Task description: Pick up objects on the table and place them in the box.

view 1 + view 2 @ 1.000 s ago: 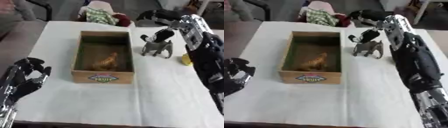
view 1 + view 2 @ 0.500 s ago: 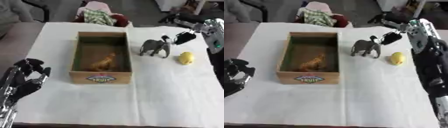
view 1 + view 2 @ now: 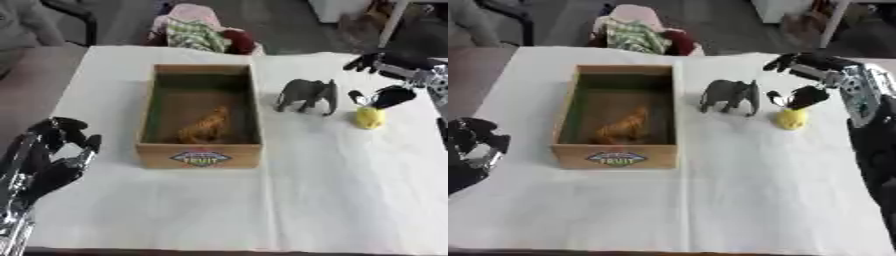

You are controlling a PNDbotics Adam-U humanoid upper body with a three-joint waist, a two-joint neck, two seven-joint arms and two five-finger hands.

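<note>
- Surface (image 3: 332,190): covered by a white cloth; it carries the box and 2 loose toys.
- Wooden box (image 3: 200,155): open-topped, standing left of the surface's centre, with a printed label on its near wall and a green lining on the inner walls.
- Orange-brown toy animal (image 3: 204,127): lies on the floor of the box, near the middle.
- Grey toy elephant (image 3: 307,95): stands upright on the cloth just to the right of the box, apart from its wall.
- Yellow toy (image 3: 791,119): small and rounded, resting on the cloth to the right of the elephant; its exact form cannot be made out.
- Right hand (image 3: 815,82): enters from the right edge and is spread above the yellow toy. The upper fingers (image 3: 791,62) extend leftward over the cloth; a lower dark digit points left across the top of the yellow toy, and whether it touches cannot be told. The hand is open and has hold of nothing.
- Left hand (image 3: 54,156): shows at the lower left corner beside the box, palm facing inward, fingers loosely curled towards the thumb, holding nothing and apart from the box.
- Bundle of cloth (image 3: 199,32): pink, green-checked and red fabric lying beyond the far edge of the surface.
</note>
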